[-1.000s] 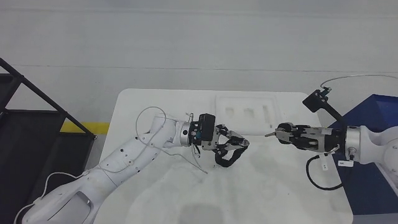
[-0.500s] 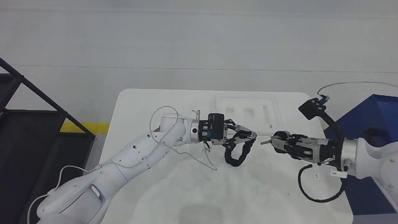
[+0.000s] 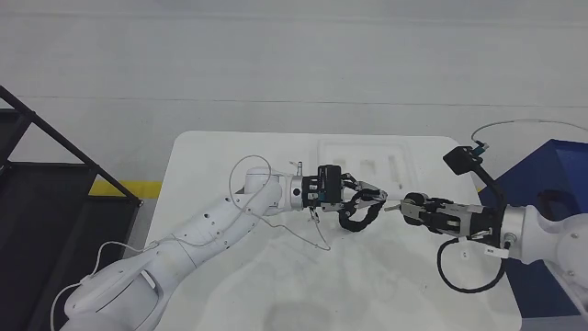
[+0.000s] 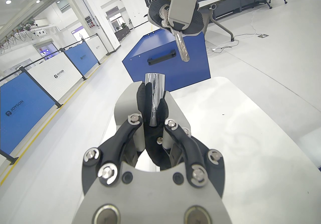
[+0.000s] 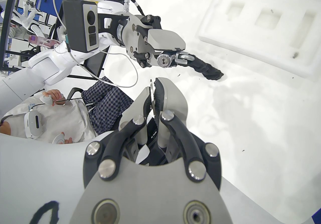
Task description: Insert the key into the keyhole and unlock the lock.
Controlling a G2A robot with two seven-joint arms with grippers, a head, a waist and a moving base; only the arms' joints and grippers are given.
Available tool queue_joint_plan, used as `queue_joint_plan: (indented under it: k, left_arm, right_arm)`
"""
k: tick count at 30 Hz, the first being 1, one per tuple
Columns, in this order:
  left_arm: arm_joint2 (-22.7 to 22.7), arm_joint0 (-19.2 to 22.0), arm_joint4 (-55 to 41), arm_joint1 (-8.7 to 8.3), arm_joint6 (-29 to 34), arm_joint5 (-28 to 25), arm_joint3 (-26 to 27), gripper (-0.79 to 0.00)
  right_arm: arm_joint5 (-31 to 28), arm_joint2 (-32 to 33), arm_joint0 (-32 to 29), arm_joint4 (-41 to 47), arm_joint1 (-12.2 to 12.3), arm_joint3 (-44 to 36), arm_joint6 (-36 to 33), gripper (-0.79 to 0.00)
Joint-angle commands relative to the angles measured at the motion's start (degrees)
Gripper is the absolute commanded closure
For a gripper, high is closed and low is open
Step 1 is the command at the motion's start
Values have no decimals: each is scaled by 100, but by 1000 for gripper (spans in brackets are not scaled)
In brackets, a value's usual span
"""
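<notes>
White tabletop (image 3: 367, 276) lies under both arms, with a foam tray (image 5: 253, 44) at its far side. Above it the left gripper (image 4: 152, 99) is clenched on the cable lock's steel cylinder (image 5: 164, 60), keyhole turned toward the right gripper (image 5: 153, 89). That gripper pinches the key (image 4: 181, 46) blade-forward, near the cylinder but apart, seemingly so the blade can line up and slide straight in.

You are working at a white table (image 3: 276, 276) with rounded corners. One white foam tray (image 3: 360, 147) lies flat on it, close along the far edge and nearer the far right corner. Its three shallow rectangular pockets sit in a row along that edge. A few tiny dark specks (image 5: 242, 151) dot the surface.
</notes>
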State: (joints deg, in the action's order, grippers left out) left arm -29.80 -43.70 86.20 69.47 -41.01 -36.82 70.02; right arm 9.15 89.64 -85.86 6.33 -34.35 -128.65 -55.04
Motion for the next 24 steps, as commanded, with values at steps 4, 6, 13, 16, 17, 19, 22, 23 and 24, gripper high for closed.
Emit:
queue_joint_plan:
  k: [4, 6, 13, 16, 17, 19, 22, 23, 24]
  left_arm:
    - [-29, -88, -25, 6, 112, 142, 89, 0]
    - [-35, -131, 74, 15, 155, 223, 190, 0]
    - [-24, -137, 431, 84, -149, 428, 132, 0]
    - [-7, -109, 551, 125, -307, 473, 53, 0]
    - [0, -110, 548, 141, -387, 461, 24, 0]
    - [10, -88, 561, 172, -474, 431, -51, 0]
    - [26, -60, 559, 221, -530, 377, -141, 0]
    - [30, -50, 565, 236, -530, 365, -169, 0]
    - [30, -45, 563, 251, -525, 355, -201, 0]
  right_arm:
    - [511, 145, -130, -169, -15, -256, 239, 0]
    - [776, 218, -169, -353, -10, -410, 232, 0]
    - [1046, 367, -246, -745, -7, -599, 142, 0]
    - [978, 355, -246, -824, -15, -599, 152, 0]
    - [953, 335, -250, -851, -19, -599, 153, 0]
    - [911, 277, -254, -920, -26, -599, 174, 0]
    - [876, 174, -241, -962, -43, -599, 219, 0]
    - [877, 145, -232, -977, -48, -599, 226, 0]
    - [887, 124, -219, -990, -54, -599, 240, 0]
